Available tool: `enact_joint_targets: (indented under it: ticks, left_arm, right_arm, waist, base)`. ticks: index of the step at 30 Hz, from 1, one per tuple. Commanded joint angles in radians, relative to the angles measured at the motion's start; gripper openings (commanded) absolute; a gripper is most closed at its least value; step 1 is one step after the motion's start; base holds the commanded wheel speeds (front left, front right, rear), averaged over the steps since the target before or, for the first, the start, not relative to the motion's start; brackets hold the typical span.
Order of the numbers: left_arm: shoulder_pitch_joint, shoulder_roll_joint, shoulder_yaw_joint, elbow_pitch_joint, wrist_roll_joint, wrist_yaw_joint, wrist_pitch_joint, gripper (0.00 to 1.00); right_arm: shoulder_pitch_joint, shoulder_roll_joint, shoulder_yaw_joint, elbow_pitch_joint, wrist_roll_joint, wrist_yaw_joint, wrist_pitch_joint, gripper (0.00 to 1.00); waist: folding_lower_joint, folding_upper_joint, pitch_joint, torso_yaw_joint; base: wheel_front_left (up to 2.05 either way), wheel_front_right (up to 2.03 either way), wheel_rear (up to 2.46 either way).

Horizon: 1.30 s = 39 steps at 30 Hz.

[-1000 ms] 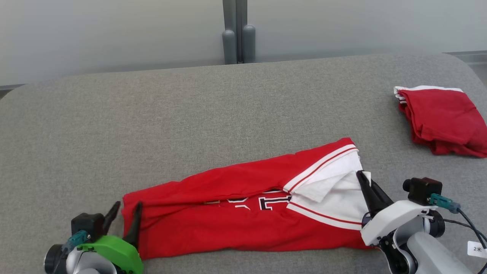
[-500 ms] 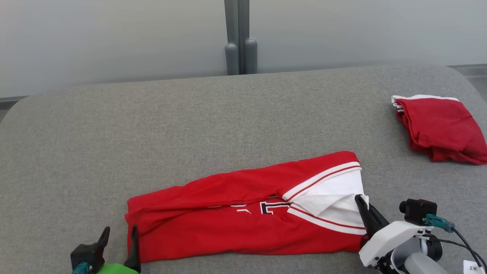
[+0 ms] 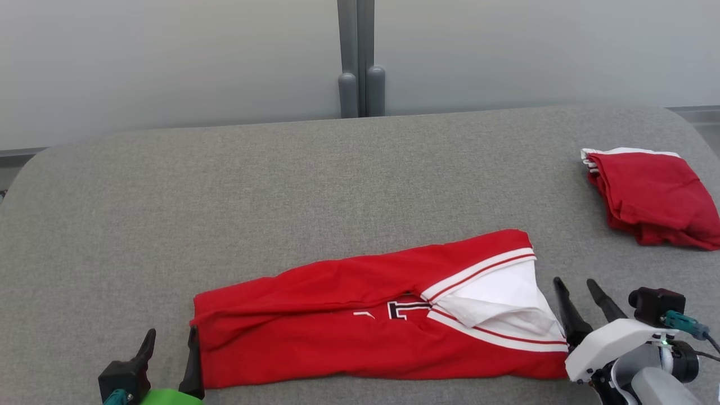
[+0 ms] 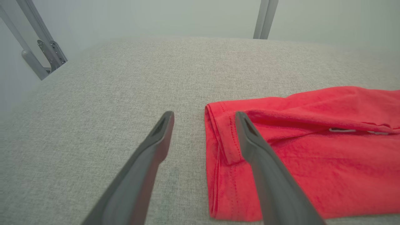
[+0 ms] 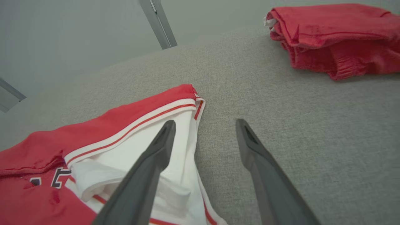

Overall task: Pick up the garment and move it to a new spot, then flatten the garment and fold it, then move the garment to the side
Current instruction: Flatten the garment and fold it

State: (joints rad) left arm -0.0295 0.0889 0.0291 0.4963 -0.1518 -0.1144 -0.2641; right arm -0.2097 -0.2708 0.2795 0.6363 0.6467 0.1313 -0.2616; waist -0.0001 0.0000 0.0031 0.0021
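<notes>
Since a second ago the right gripper (image 3: 574, 282) has let go of the white collar end and now stands wide open just beside it. The left gripper (image 3: 172, 336) has also opened wide and holds nothing, at the hem end. The garment (image 3: 337, 326) lies as a long folded strip on the table (image 3: 281, 185), so I think the next fold goes best if each gripper takes both layers at one end, lifts low and matches the edges.

Two red garments (image 3: 315, 337) (image 3: 655, 197), two end effectors (image 3: 172, 332) (image 3: 574, 281), one grey table (image 3: 281, 185).
</notes>
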Motion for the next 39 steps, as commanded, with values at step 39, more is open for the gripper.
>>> enact_joint_targets:
  ticks: [39]
  left_arm:
    - [0.043,-0.037,-0.001,-0.026,0.0,-0.017,0.001,1.0]
  right_arm:
    - [0.095,0.029,0.284,-0.174,0.005,-0.001,-0.004,1.0]
  waist:
    - [0.0001,0.0,-0.001,0.057]
  base:
    - [0.0,0.0,0.0]
